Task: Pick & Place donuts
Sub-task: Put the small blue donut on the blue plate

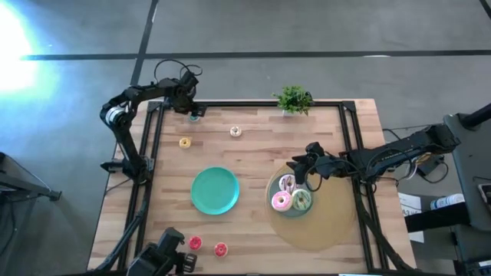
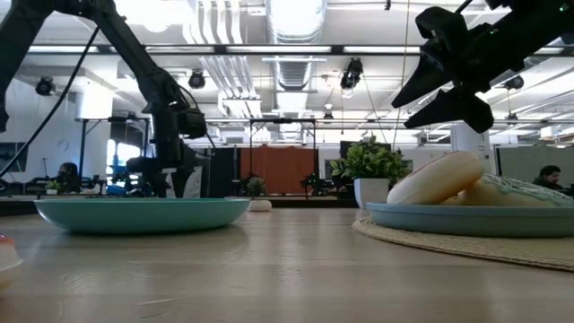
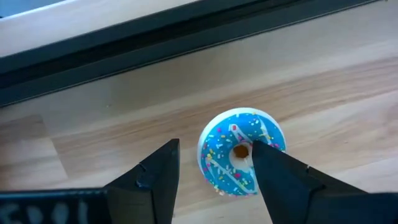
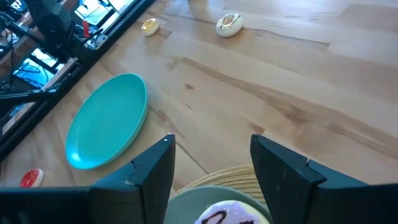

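Left end effector at blue donut; right end effector above loaded plate.

Left end effector reaches to the tabletop's far left corner, fingers apart, straddling the blue donut lying flat. Right end effector hovers, fingers apart, over the plate holding three frosted donuts. Second plate sits mid-tabletop.

Bright, uneven light throughout. Strong white glare burns the high view's upper-left floor. Ceiling lights blow out; the near counter blurs.
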Action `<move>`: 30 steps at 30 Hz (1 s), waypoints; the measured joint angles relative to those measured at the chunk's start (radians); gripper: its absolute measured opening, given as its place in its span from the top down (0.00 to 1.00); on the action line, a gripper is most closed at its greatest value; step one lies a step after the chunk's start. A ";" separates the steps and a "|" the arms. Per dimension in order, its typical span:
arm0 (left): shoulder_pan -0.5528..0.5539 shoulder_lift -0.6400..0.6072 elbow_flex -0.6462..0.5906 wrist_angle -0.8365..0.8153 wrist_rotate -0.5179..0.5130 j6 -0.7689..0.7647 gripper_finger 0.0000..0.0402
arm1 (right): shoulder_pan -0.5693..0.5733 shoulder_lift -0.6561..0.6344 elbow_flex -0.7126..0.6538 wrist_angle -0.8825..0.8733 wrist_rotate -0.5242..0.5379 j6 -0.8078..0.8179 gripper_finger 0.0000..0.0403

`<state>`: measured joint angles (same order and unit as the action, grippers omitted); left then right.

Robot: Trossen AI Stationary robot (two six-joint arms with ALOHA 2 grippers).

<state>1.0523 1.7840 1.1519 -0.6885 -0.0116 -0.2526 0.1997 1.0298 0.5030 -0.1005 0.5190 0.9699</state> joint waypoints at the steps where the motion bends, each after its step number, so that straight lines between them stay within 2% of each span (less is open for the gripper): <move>1: 0.000 0.000 0.000 0.001 0.000 0.000 0.57 | 0.000 0.000 0.000 0.000 0.000 0.001 0.50; 5: 0.000 0.000 -0.001 0.005 0.002 0.013 0.58 | 0.000 0.000 0.000 0.000 0.000 0.003 0.50; 8: 0.000 0.000 -0.009 0.013 0.003 0.016 0.63 | -0.002 0.002 0.000 -0.002 -0.001 0.000 0.50; 17: 0.000 0.000 -0.015 0.015 0.021 0.036 0.97 | -0.002 0.002 -0.003 -0.051 -0.003 0.023 0.50; 21: -0.020 -0.010 -0.015 -0.015 0.040 0.038 0.99 | -0.002 0.002 -0.003 -0.051 -0.003 0.025 0.50; 25: -0.088 -0.082 -0.015 -0.062 0.037 0.038 1.00 | -0.002 0.002 -0.003 -0.051 -0.004 0.018 0.50; 30: -0.280 -0.257 -0.040 -0.116 0.044 -0.052 1.00 | -0.002 0.001 -0.003 -0.050 -0.040 -0.016 0.50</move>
<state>0.7722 1.5268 1.1120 -0.8044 0.0320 -0.3046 0.1978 1.0307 0.4999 -0.1505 0.4786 0.9542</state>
